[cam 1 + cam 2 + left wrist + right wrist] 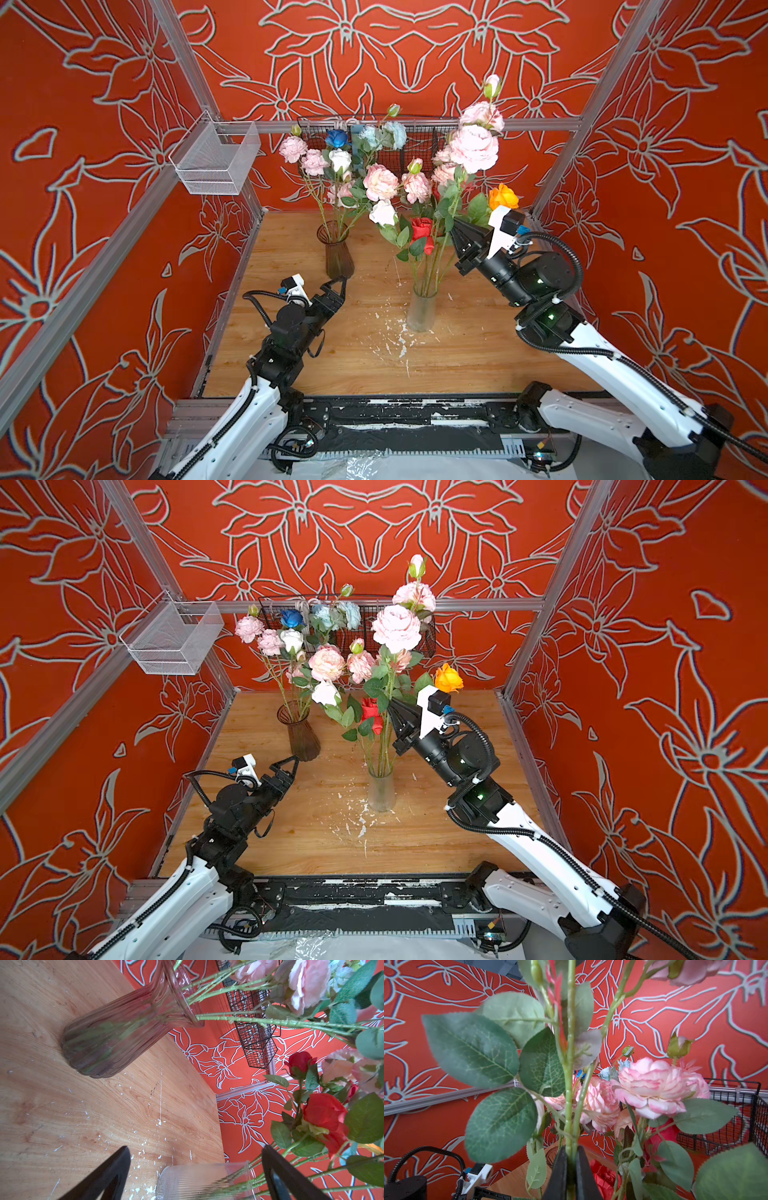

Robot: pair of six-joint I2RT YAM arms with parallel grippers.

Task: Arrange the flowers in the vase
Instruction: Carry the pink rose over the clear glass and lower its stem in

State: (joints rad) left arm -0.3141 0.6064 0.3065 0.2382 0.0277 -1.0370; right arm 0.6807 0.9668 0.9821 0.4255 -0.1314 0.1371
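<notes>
Right wrist view: right gripper point(571, 1153) is clamped tight on one green stem point(569, 1084), with nothing else between the jaws. The stem's long axis is upright and runs straight up out of the grip. Leaves fan to one side, and a second, thinner stem touches it just past the fingertips.

Top views: the grip sits above the clear vase point(422, 311), slightly toward the right arm's side. The held stem carries the big pink bloom point(473, 147), high over the clear vase. Below the grip the stem drops toward that vase's mouth among other stems. Whether its foot is already inside cannot be told.

Judgement: the coming move turns on this vertical line, stem foot over mouth. Travel would be straight down, and the right arm is the one placed for it.

In the way: red rose point(422, 232) and its leaves, just beside the grip, over the clear vase. Orange rose point(503, 197) is beyond the clear vase, on the right arm's side. The crowded mouth could snag leaves or tip the vase.

Left gripper point(337, 281) is spread wide and empty, low over the table point(353, 374), left of the clear vase. Its fingertips are near the foot of the dark vase point(337, 253) but apart from it. That vase stands left of and beyond the clear vase and holds the other flowers point(338, 160): pink, white, blue.

Farthest beyond the clear vase: wire basket point(419, 143) on the back wall.
</notes>
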